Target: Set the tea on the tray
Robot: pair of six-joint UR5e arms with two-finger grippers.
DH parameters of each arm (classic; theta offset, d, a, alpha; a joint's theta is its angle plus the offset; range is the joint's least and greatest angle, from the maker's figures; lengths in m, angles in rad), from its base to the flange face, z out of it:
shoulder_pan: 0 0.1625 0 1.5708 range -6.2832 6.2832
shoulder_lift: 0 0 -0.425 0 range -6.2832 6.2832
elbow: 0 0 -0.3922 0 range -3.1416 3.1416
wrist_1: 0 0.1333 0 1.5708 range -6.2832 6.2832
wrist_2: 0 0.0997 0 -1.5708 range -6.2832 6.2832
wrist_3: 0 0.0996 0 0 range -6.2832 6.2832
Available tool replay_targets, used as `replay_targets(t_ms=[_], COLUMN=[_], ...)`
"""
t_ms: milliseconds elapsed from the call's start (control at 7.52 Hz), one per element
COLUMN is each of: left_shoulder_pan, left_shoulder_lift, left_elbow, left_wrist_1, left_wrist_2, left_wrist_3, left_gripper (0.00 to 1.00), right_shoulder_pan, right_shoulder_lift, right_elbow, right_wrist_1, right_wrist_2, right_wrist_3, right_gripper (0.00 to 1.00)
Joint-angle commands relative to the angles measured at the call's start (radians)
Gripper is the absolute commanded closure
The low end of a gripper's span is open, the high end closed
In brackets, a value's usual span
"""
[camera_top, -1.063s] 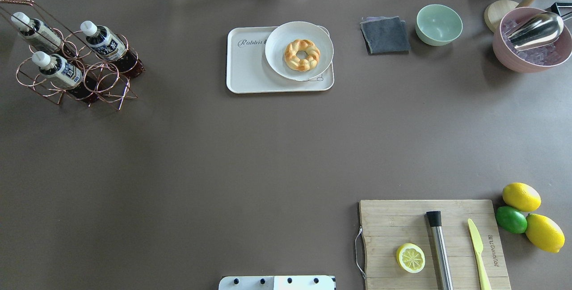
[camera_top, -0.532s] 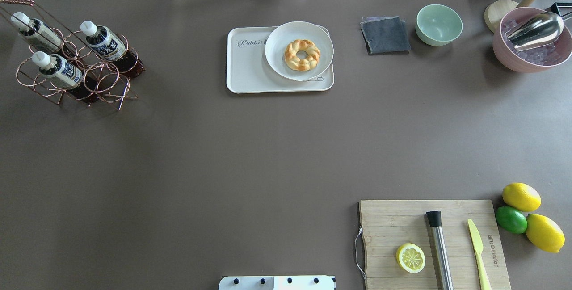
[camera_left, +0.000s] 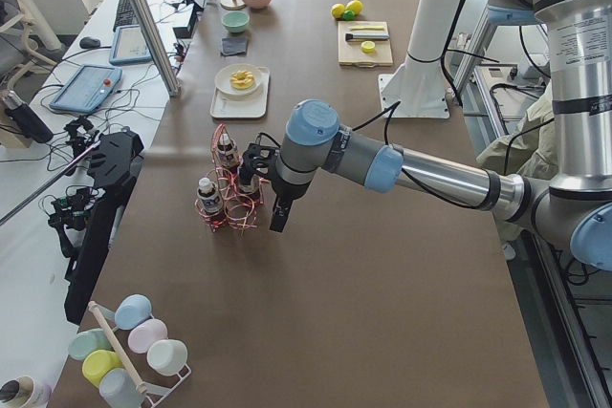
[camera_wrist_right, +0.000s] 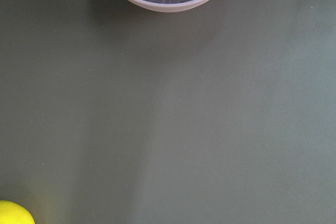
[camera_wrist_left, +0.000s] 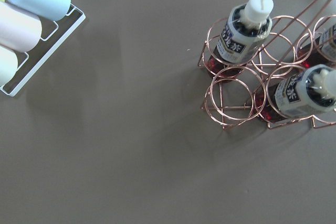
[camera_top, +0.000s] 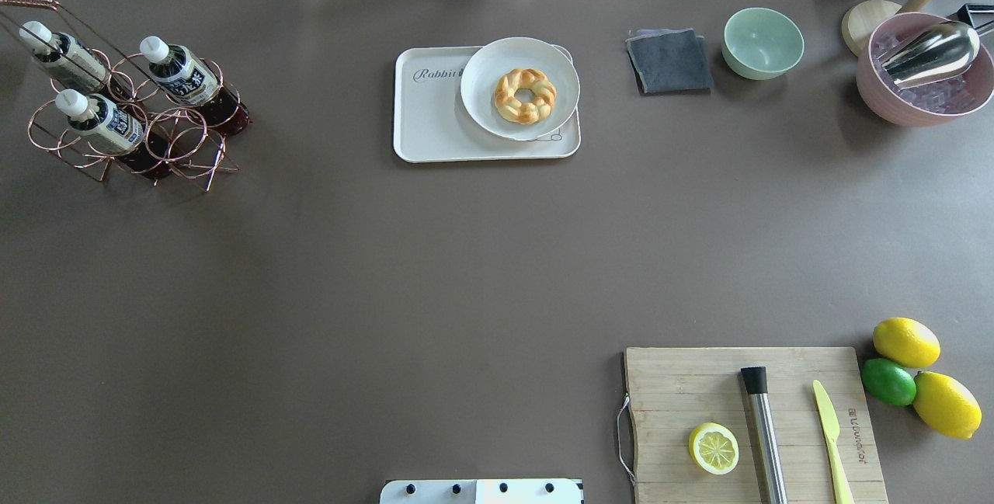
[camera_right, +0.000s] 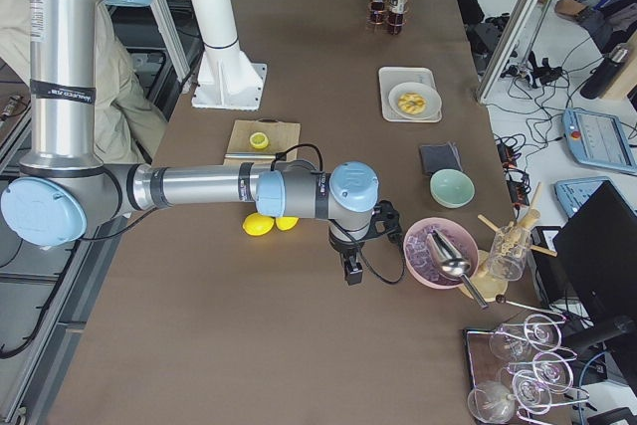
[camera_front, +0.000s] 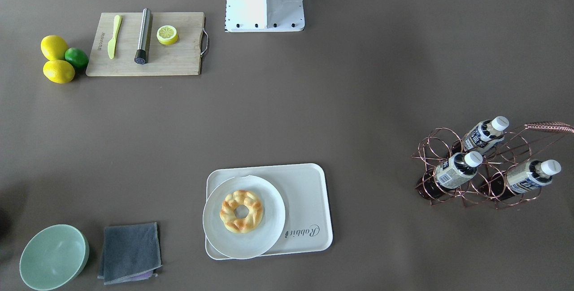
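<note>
Across the last second nothing on the desk (camera_top: 388, 271) has shifted in the overhead view: all three bottles of tea (camera_top: 182, 73) sit where they were in the copper wire rack (camera_top: 190, 156) at the far left, and none is on the tray (camera_top: 435, 119), so the task looks barely begun, with the pick not yet made. The side view shows the left claw (camera_left: 278, 220) hanging high near the rack, and the wrist camera looks down on the white caps. That reads as an approach, though whether its jaws are apart or closed I cannot tell. The same goes for the right claw (camera_right: 350, 271), which is still, far off near the pink bowl (camera_top: 877, 96). The bottles are clear, smooth plastic, dark reddish-brown below glossy paper labels. They lean in thin looped rings that could snag a bottle unless it is drawn out along its own axis. In the centre the tray is matte off-white plastic, rounded at the corners and rimmed. A round white plate (camera_top: 481, 108) carrying a braided golden doughnut (camera_top: 526, 95) covers its right part, so only the left strip by the script is bare. Further right lie a soft folded grey cloth (camera_top: 669, 61), a smooth pale-green bowl (camera_top: 762, 42) and, nearer the robot, a grained wooden board (camera_top: 683, 387).
</note>
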Motion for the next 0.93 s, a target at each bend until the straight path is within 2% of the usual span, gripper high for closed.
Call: replay_targets(t_ms=[0,133,266,399,532,797], left_shoulder_pan=[0.053,0.065,0.109,0.201,0.302,0.427], left_shoulder_lift=[-0.153,-0.191,-0.194,-0.194,-0.195,-0.261], left_elbow=[0.0,-0.004,0.006,0.008,0.007,0.039], left_wrist_1=[-0.001,-0.019,-0.129,-0.215,-0.235,-0.235], left_wrist_2=[0.029,0.038,0.067,0.18,0.277,0.401], left_wrist_3=[-0.2,-0.217,-0.302,-0.411,-0.447,-0.568], left_gripper=[0.03,0.03,0.03,0.03,0.03,0.03], right_shoulder_pan=[0.0,0.0,0.0,0.0,0.0,-0.001], right_shoulder_lift=[0.003,0.006,0.001,0.001,0.001,0.003], right_elbow=[-0.003,0.0,0.001,0.001,0.001,-0.002], right_wrist_1=[0.0,0.001,0.001,0.001,0.001,0.001], right_wrist_2=[0.001,0.001,0.001,0.001,0.003,0.006], right_wrist_3=[0.0,0.0,-0.003,-0.006,-0.003,-0.003], right_gripper=[0.0,0.0,0.0,0.0,0.0,0.0])
